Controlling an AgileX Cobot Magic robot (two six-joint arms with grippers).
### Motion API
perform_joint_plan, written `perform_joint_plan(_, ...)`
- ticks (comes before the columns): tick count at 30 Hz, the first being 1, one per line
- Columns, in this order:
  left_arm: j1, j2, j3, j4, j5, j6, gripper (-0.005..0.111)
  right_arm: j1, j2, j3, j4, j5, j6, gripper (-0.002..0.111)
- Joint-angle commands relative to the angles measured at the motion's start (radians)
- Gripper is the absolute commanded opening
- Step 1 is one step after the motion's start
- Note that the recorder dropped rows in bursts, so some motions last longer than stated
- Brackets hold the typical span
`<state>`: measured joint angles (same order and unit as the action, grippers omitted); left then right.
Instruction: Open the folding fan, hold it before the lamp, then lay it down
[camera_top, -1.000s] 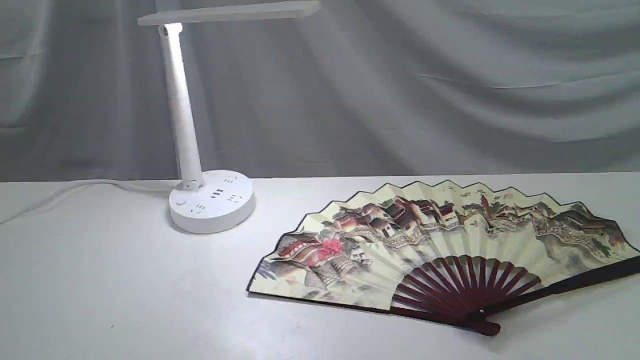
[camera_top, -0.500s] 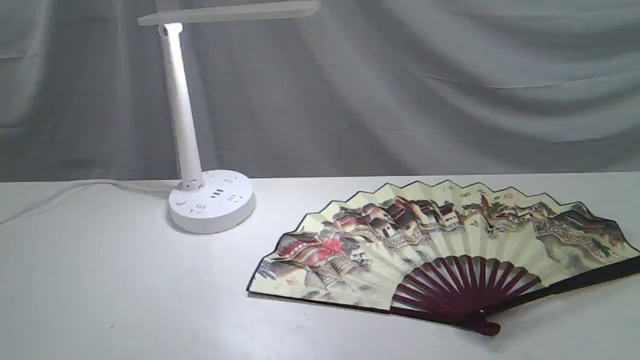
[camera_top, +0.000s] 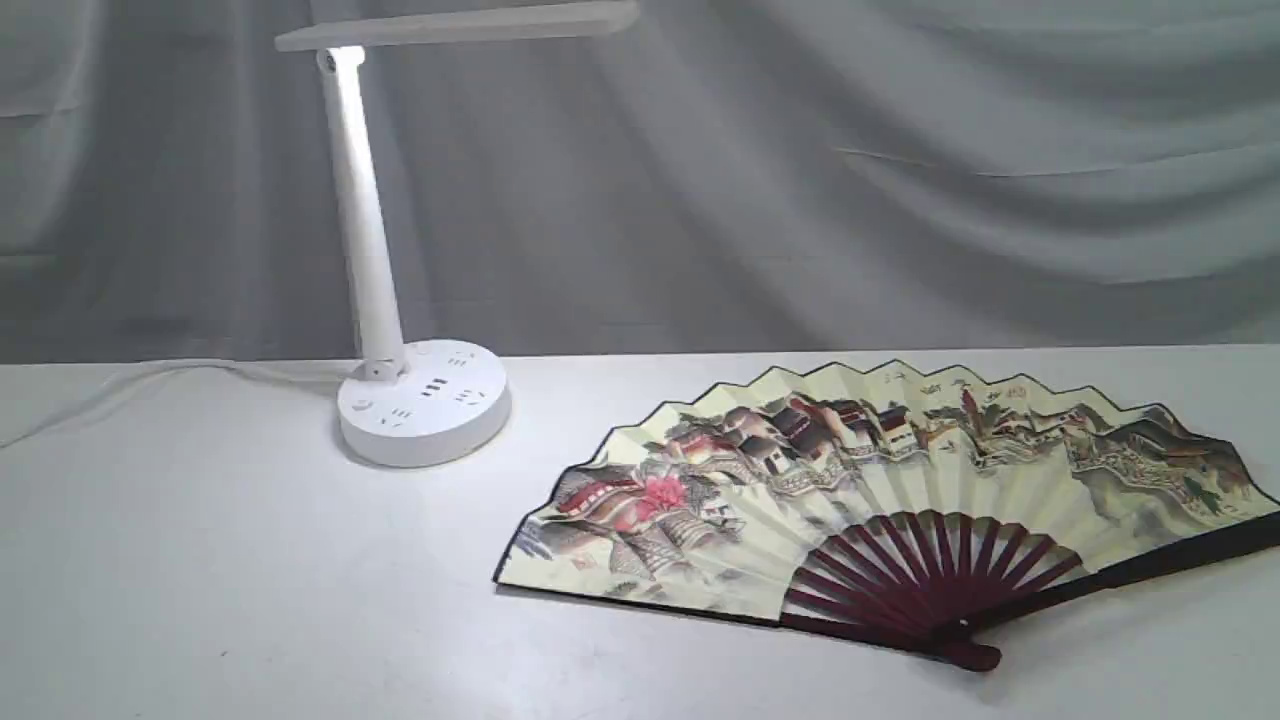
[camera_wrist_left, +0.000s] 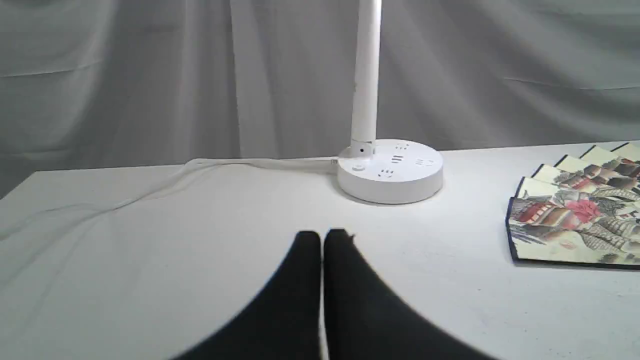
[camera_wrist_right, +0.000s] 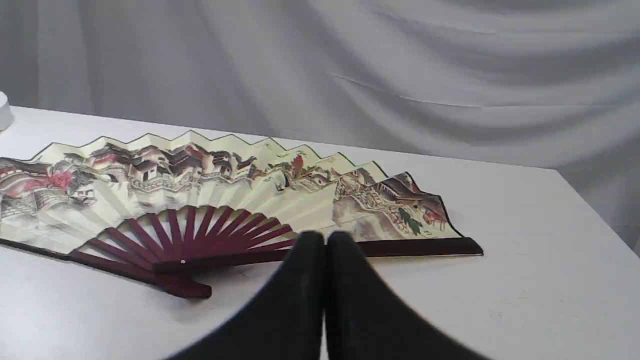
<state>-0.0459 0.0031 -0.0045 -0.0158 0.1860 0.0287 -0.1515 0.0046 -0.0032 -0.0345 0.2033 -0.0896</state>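
The folding fan lies spread open and flat on the white table, painted side up, maroon ribs toward the near edge; it also shows as fan and fan. The white lamp stands lit at the back left, also seen as lamp. My left gripper is shut and empty, above bare table short of the lamp base. My right gripper is shut and empty, hovering just short of the fan's outer rib. Neither gripper shows in the exterior view.
The lamp's white cord trails along the back of the table toward the left. A grey draped curtain hangs behind. The table's right edge lies a short way beyond the fan's tip.
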Motion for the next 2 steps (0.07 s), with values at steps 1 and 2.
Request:
perform_joint_plan(1,0.0,-0.003,0.004,0.001,-0.003,0.003,0.0,0.002,-0.005,0.003,-0.007,-0.013,-0.007,0.0)
perform_joint_plan(2,0.0,-0.003,0.004,0.001,-0.003,0.003,0.0,0.002,-0.005,0.003,-0.007,-0.013,-0.007,0.0)
